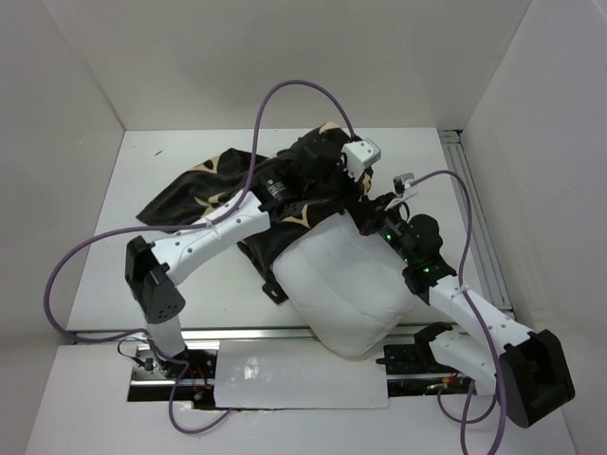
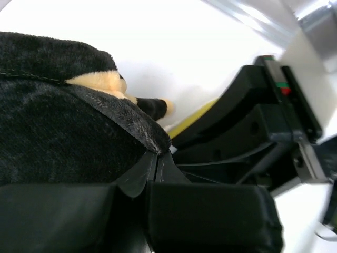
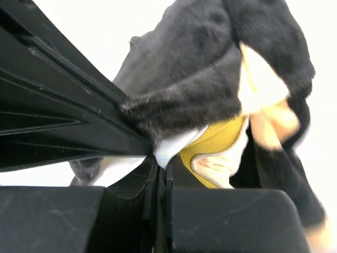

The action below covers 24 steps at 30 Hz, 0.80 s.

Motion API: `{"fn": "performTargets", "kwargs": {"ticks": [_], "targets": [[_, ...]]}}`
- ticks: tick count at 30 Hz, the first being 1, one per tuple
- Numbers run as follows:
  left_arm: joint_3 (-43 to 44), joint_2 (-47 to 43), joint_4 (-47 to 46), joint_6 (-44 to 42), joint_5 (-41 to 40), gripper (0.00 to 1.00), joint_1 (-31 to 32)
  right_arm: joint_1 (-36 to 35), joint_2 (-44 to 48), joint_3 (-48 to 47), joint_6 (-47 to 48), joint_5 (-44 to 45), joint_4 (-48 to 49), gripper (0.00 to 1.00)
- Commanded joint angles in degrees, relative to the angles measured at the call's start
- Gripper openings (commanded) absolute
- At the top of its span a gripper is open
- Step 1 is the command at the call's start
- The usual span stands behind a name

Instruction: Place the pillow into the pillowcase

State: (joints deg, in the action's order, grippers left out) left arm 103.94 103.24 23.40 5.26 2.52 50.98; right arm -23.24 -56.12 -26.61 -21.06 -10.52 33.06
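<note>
The white pillow point(image 1: 346, 284) lies at the table's near middle, its far end under the mouth of the dark flowered pillowcase point(image 1: 213, 185). My left gripper point(image 1: 360, 201) is shut on the pillowcase's plush edge point(image 2: 134, 118) at the pillow's far right corner. My right gripper point(image 1: 381, 222) sits right beside it, shut on the pillow's white corner point(image 3: 171, 147) by the yellow piping point(image 3: 216, 139). The pillowcase point(image 3: 200, 68) drapes over that corner. The piping also shows in the left wrist view point(image 2: 192, 118). The two grippers nearly touch.
An aluminium rail point(image 1: 474, 209) runs along the table's right side. White walls enclose the table on three sides. A white sheet point(image 1: 299, 379) lies at the near edge between the arm bases. Purple cables point(image 1: 285, 90) loop above the arms.
</note>
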Motion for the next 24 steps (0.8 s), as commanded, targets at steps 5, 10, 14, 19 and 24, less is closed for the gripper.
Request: {"fn": "performTargets", "kwargs": {"ticks": [5,10,14,19,24], "targets": [[5.22,-8.85,-1.86,4.76,8.92,0.00,5.80,-6.19,6.90,-8.79,2.25,-0.65,13.27,0.00],[0.40,-8.85,-4.76,6.17,10.83,0.00,8.77,-8.57,1.65,-6.62,1.38,8.65,16.05,0.00],[-7.85,-7.79,-9.50,8.80,17.76,0.00,9.31,-8.57,-6.69,-3.18,-0.39,15.80,25.54,0.00],[-13.58,-3.67,-13.02,12.23,16.82,0.00,9.32,-7.43,-9.80,0.68,-3.29,19.48,31.10,0.00],[-16.66,1.69,-13.03,13.38,16.71,0.00,6.42,-5.24,-8.13,0.68,-2.76,20.72,24.25,0.00]]}}
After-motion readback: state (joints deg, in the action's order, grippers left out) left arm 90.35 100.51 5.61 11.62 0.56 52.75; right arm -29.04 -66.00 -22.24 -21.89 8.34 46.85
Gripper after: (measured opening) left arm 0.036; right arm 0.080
